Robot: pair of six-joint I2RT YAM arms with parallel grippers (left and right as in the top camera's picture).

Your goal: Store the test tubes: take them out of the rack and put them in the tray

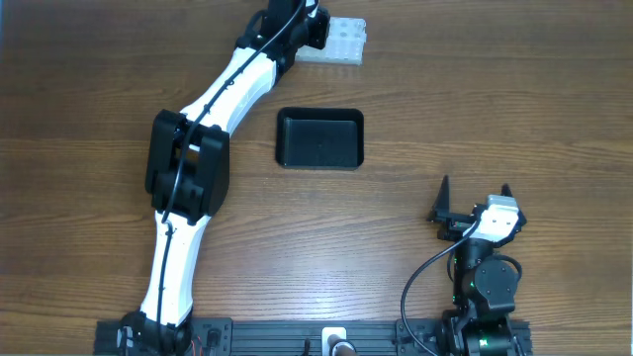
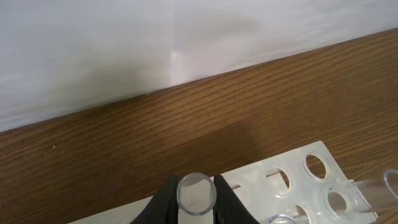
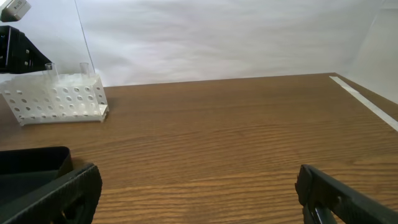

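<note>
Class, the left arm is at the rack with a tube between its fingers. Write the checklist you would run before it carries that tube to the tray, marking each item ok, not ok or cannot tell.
1. Left gripper shut on the test tube: ok, a finger sits against each side of its rim.
2. Tube free of the rack: cannot tell, its lower end is hidden.
3. Tray ready to receive: ok, nothing lies in it.
4. Right gripper out of the path: ok, open, near its own base, apart from the tray.
5. Second tube clear of the fingers: ok, it stands apart from them in the rack.
</note>
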